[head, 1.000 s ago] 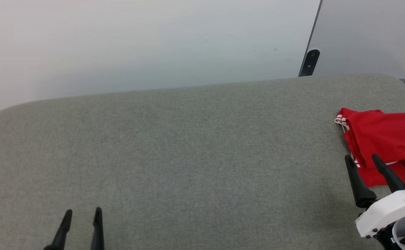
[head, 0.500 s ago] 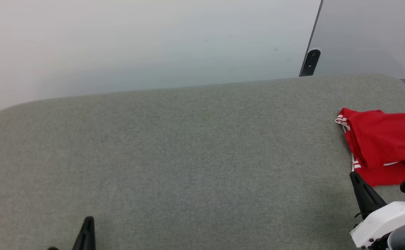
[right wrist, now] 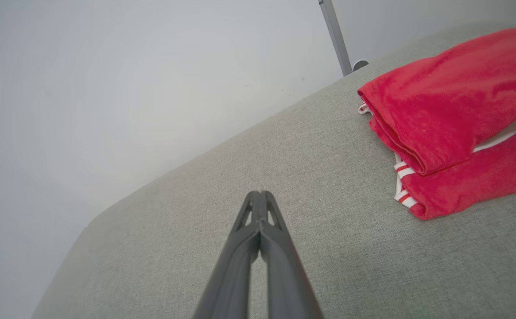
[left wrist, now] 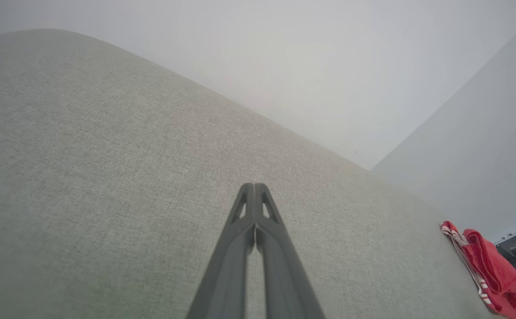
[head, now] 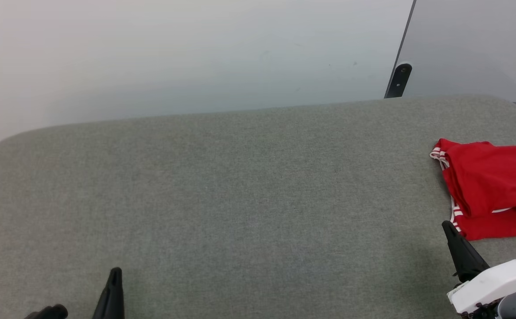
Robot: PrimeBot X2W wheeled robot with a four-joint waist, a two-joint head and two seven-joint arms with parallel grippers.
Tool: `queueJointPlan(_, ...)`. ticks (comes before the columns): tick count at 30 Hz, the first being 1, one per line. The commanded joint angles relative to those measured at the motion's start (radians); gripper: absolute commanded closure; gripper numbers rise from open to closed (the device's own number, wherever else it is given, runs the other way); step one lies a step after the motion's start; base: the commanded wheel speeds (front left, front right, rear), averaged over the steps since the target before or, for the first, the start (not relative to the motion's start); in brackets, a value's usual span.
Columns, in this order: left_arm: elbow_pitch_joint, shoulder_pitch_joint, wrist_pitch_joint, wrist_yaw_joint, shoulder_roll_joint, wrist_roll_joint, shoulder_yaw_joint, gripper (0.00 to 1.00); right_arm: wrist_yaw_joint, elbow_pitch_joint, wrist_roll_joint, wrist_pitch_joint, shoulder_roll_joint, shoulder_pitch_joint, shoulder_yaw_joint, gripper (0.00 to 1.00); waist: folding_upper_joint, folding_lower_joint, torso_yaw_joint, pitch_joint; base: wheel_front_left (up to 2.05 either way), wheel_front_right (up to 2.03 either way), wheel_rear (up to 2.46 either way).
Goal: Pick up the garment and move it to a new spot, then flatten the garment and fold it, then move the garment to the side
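The garment (head: 492, 190) is a folded red shirt with red-and-white striped trim, lying at the right end of the grey fabric surface (head: 240, 199). It also appears in the right wrist view (right wrist: 452, 110) and far off in the left wrist view (left wrist: 492, 270). My right gripper (head: 450, 228) sits just in front of the garment's near edge, shut and empty, its fingers pressed together in its wrist view (right wrist: 260, 197). My left gripper (head: 116, 274) is at the lower left, far from the garment, shut with nothing between its fingers (left wrist: 254, 189).
A pale wall (head: 173, 57) rises behind the surface. A dark bracket (head: 397, 79) on a panel edge stands at the back right. The surface has rounded corners, and its right end runs out of frame.
Both grippers have shut; they stood open a second ago. The right gripper has turned nearly in place by the garment's near edge. The left gripper has turned nearly in place too.
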Motion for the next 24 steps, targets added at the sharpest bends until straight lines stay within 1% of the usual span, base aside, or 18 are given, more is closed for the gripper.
queueJointPlan(1, -0.008, -0.023, 0.003, -0.006, 0.004, -0.027, 0.006, 1.0, 0.0, -0.009, 0.026, -0.008, -0.001, -0.031, -0.007, 1.0, -0.0001, 0.0, 0.001, 0.0, 0.0, 0.0, 0.0)
queueJointPlan(24, 0.059, -0.102, 0.076, -0.028, -0.015, -0.331, 0.017, 1.0, 0.0, 0.054, 0.309, -0.034, 0.021, -0.045, -0.022, 1.0, -0.0001, 0.0, 0.015, 0.0, 0.0, 0.0, 0.0)
